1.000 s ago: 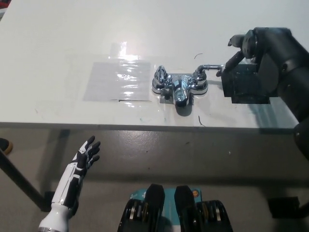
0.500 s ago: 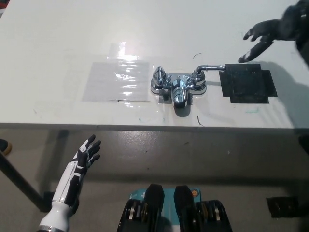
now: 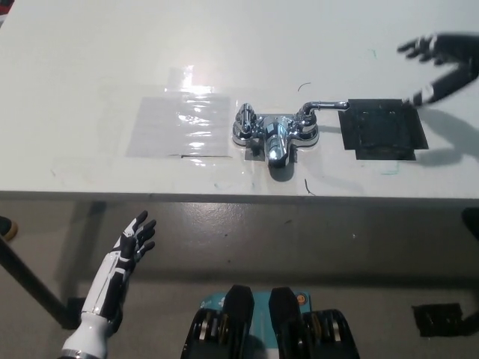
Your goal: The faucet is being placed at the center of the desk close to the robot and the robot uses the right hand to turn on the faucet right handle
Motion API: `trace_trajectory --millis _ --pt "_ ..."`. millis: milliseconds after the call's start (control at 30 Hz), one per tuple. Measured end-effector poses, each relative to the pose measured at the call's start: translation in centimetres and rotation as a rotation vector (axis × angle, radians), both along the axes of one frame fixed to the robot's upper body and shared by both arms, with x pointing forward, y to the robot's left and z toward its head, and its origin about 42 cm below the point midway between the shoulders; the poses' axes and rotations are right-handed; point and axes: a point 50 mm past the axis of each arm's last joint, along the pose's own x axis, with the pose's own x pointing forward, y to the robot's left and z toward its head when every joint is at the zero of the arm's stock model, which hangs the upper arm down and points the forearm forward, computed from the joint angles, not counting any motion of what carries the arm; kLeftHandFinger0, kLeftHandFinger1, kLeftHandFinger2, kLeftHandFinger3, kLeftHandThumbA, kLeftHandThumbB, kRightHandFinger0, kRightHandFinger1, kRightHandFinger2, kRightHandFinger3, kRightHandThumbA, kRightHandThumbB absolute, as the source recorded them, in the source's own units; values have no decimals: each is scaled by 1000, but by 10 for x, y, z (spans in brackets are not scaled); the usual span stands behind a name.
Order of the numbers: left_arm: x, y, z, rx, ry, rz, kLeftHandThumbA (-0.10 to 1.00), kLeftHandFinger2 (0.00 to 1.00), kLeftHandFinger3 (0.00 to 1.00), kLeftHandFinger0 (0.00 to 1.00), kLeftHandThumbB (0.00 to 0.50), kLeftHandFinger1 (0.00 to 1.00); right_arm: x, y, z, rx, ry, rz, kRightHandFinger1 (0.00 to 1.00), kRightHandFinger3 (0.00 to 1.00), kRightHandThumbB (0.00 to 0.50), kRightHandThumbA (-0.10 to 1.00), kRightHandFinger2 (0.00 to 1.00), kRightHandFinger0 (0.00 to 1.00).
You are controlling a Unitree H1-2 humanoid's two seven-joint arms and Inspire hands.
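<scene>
- Chrome faucet (image 3: 275,136) at frame centre on the table (image 3: 90,52); right handle (image 3: 323,105) a thin lever pointing toward frame right, tip just beside a black patch (image 3: 383,132)
- Looks rigid, slick and fixed at the base: best pressed near the lever's tip, not at the hub
- Black right hand (image 3: 447,66) at upper right, well apart from the lever, fingers (image 3: 415,48) spread, holding nothing
- White left hand (image 3: 133,241) idle at lower left, fingers spread
</scene>
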Motion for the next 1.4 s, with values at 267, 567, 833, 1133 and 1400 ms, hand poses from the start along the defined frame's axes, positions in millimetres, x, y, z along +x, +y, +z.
trace_trajectory --millis 267,567,833,1133,1400 --pt "1 1 -5 -1 19 3 1000 1000 1000 1000 69 1000 -55 -1 -80 141 46 43 1000 1000 333 1000 1000 1000" --pt "4 1 -7 -2 30 5 1000 1000 1000 1000 74 1000 -145 35 -162 383 76 94 1000 1000 301 1000 1000 1000" --pt "15 -1 2 -2 1 -2 1000 1000 1000 1000 70 1000 -230 65 -180 701 -57 35 1000 1000 303 1000 1000 1000" --pt "33 -5 21 -5 -56 -15 1000 1000 1000 1000 54 1000 -243 75 -178 969 -291 -107 1000 1000 117 1000 1000 1000" --pt "30 -5 20 -6 -55 -16 1000 1000 1000 1000 74 1000 -231 59 -236 1017 -263 -297 1000 1000 52 1000 1000 1000"
